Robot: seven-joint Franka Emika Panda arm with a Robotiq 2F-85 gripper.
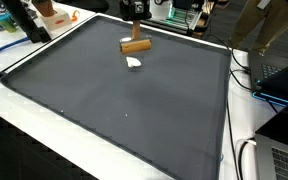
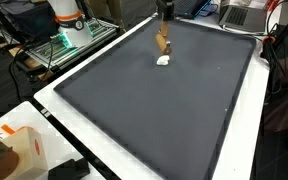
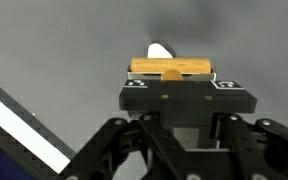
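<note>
Your gripper (image 3: 171, 74) is clenched on the handle of a small wooden roller (image 1: 136, 45), which hangs below the jaws so that both ends stick out evenly to the sides. The largest thing here is the white desk (image 1: 29, 112), and the dark mat (image 1: 124, 110) covers nearly all of it, leaving only a pale border along the edges. The roller hangs over the far part of that mat, near the far edge and roughly midway between the two far corners. A small white object (image 1: 134, 62) lies on the mat just beside the roller, on the near side, and you can see it in both exterior views. In the wrist view it peeks out from behind the roller (image 3: 161, 50), so most of it is covered there and you cannot tell what it is. It is too small in the exterior views to identify either. The roller is clear of the mat, and it does not touch the white object. The arm above the gripper is cut off at the top of both exterior views, and the fingertips are hidden behind the gripper's own body in the wrist view.
</note>
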